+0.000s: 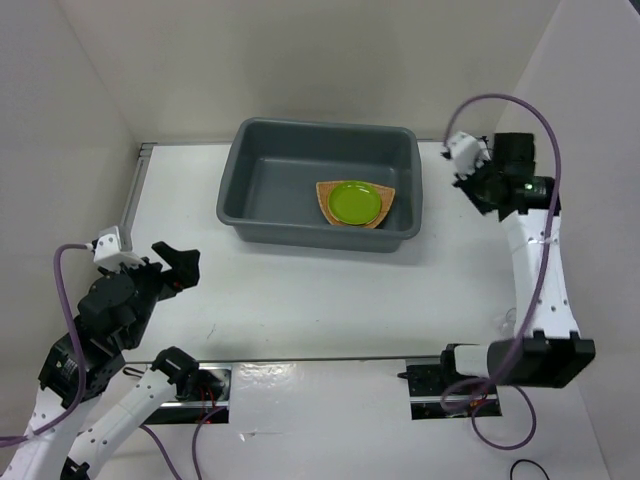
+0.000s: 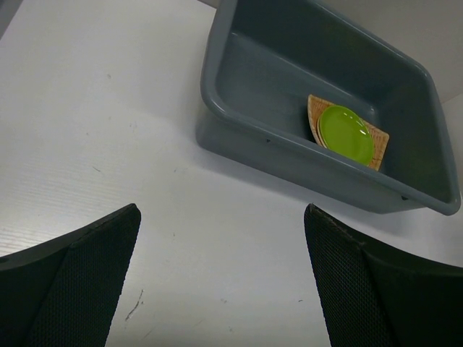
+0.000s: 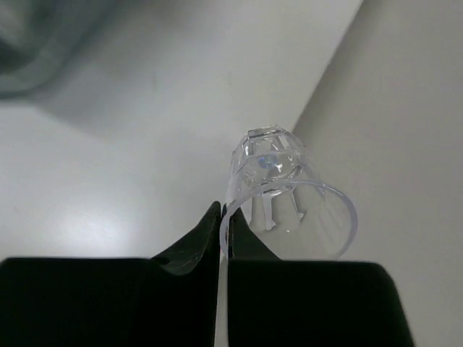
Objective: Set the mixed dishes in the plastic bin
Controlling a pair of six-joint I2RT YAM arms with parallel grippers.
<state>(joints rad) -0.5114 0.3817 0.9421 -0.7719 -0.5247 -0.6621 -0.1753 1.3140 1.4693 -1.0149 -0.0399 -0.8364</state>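
The plastic bin (image 1: 228, 190) stands at the back middle of the table. Inside, toward its right, the lime-green plate (image 1: 355, 203) lies on the orange woven plate (image 1: 325, 200). Both also show in the left wrist view, the green plate (image 2: 347, 134) on the orange plate (image 2: 313, 108) in the bin (image 2: 289, 155). My right gripper (image 3: 224, 217) is shut on the rim of the small clear cup (image 3: 278, 181). It hangs right of the bin (image 1: 468, 183), above the table. My left gripper (image 1: 183, 267) (image 2: 221, 217) is open and empty, front left of the bin. The cream saucer is out of view.
White walls close the table on the left, back and right. The right wall (image 3: 405, 108) stands near my right gripper. A metal strip (image 1: 135, 190) runs along the table's left edge.
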